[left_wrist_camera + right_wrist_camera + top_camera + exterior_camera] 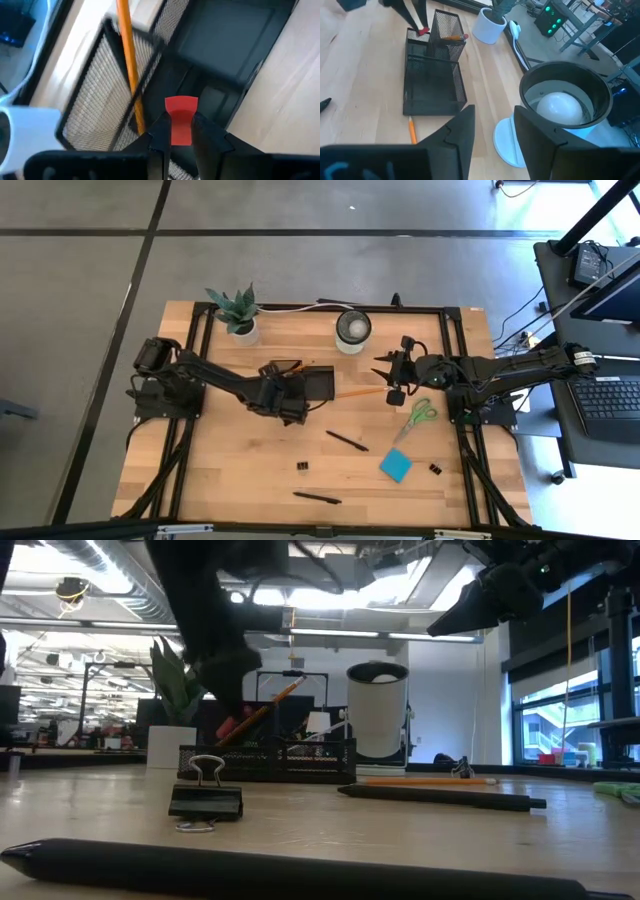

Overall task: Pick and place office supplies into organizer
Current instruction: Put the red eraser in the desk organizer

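Closest to the low camera there's a black pen [300, 870] lying flat across the surface [240, 470], then a little black clip [206, 798] standing just behind it. Further back another pen [440, 798] and an orange pencil [425, 781] lie side by side, near each other. From above you can also spot the blue sticky-note pad [395, 466] and green-handled scissors [420, 415] on the right side, well apart from the organizer [315, 385].

The left gripper [180, 131] is clamped on the small red eraser [181, 120], holding it right over the organizer's narrow compartments, next to the mesh cup section where another orange pencil [129, 65] leans at a tilt. The eraser isn't touching the tray floor.

The right gripper [492, 132] hangs up in the air, fingers apart with nothing between them, beside the round black-rimmed white cup [353, 329]. At the far edge sits a potted plant [237, 312].
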Robot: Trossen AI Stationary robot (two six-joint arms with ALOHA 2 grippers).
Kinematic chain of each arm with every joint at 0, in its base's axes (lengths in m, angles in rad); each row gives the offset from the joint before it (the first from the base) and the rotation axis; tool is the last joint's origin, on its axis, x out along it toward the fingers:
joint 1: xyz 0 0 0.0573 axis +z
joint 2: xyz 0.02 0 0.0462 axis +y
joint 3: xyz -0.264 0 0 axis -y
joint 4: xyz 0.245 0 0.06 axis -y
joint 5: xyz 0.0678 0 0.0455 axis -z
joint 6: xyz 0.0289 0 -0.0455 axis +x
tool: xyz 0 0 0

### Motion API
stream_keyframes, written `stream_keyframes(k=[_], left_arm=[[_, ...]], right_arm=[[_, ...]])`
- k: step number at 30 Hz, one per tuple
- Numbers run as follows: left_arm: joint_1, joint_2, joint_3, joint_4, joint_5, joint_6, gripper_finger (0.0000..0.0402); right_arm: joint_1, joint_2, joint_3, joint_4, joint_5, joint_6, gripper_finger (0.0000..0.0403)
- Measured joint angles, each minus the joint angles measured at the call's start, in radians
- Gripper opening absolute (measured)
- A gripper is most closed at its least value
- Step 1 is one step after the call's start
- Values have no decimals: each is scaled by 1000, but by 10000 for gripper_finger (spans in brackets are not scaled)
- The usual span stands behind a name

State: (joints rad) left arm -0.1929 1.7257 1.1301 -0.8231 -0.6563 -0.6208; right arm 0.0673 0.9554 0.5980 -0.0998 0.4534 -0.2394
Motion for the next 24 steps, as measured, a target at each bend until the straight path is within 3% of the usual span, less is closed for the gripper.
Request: stream_keyframes(k=[9, 24], left_arm=[[-1, 8, -73, 81, 5, -49, 58], [13, 9, -93, 98, 120, -47, 59]], right_arm=[[0, 0, 0, 0, 0, 4, 140], [0, 0, 0, 0, 0, 22, 140]])
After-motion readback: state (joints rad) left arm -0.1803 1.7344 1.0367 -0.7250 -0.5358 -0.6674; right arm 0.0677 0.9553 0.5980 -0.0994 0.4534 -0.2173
